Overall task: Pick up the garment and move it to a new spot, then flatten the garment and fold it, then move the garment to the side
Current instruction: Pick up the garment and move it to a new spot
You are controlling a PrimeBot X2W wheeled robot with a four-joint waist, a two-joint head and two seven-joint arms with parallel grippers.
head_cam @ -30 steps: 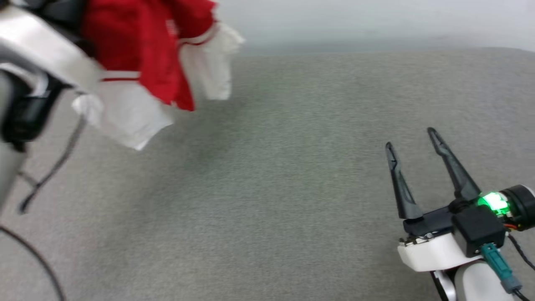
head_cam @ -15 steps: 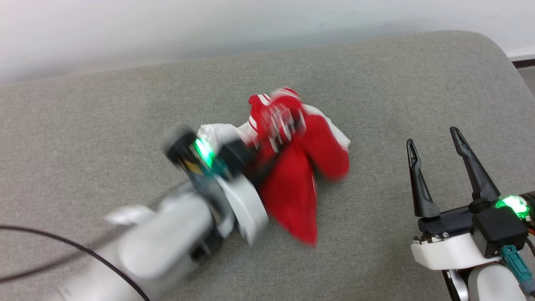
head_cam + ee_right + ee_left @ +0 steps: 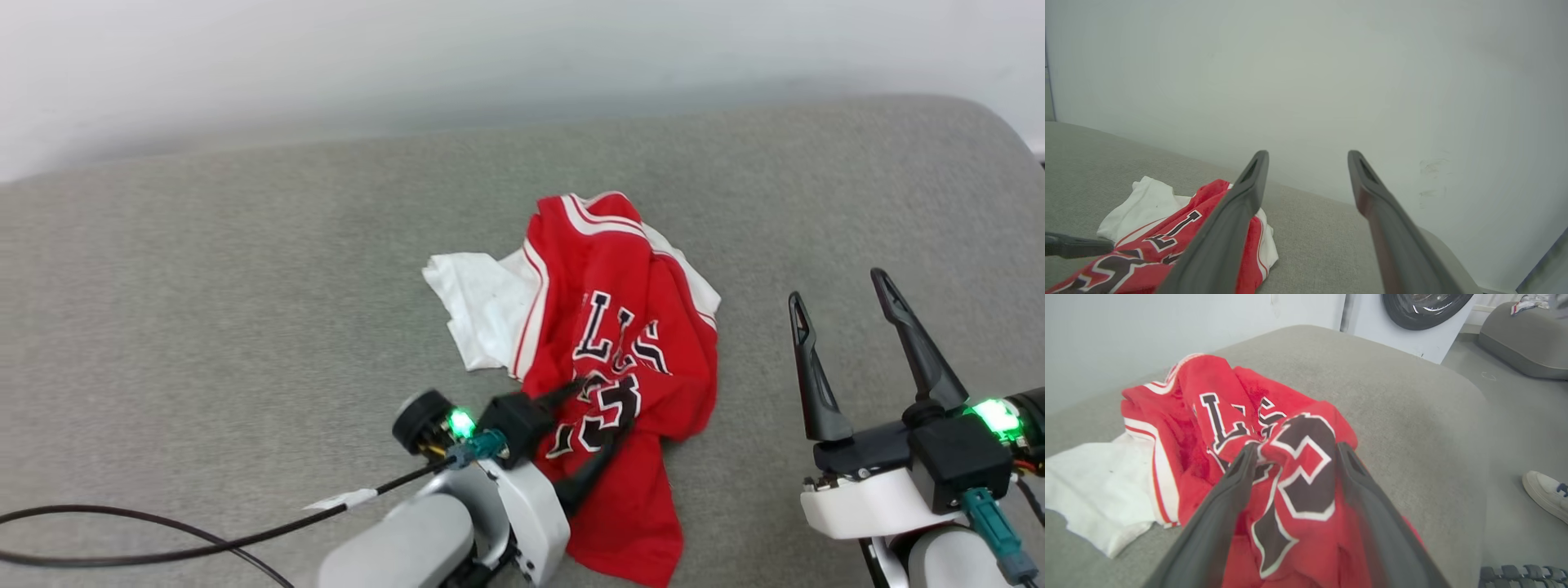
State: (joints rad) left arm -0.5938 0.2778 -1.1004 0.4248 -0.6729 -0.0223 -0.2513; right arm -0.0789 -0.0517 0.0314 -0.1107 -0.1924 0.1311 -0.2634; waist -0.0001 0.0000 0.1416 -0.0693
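The garment (image 3: 620,278) lies crumpled on the grey cushion (image 3: 245,286), a red jersey with a white sleeve spread to its left and black white-edged letters and a number facing up. My left gripper (image 3: 608,392) is low over the number with its fingers spread and open. In the left wrist view the garment (image 3: 1216,379) bunches up between the fingers of the left gripper (image 3: 1297,447), and a fold touches one fingertip. To the right of the garment my right gripper (image 3: 839,287) stands open and empty. In the right wrist view the right gripper (image 3: 1308,154) points toward the wall, with the garment (image 3: 1206,200) at lower left.
The cushion ends at a pale wall (image 3: 490,65) behind and rounds off at the right. A black cable (image 3: 163,539) trails from the left arm. The left wrist view shows a washing machine door (image 3: 1421,306), another grey cushion (image 3: 1523,339) and a person's shoe (image 3: 1545,496) on the floor.
The left arm swung the garment down from high on the left onto the cushion, then its fingers opened and let go. The head camera shifted. The right gripper stayed open.
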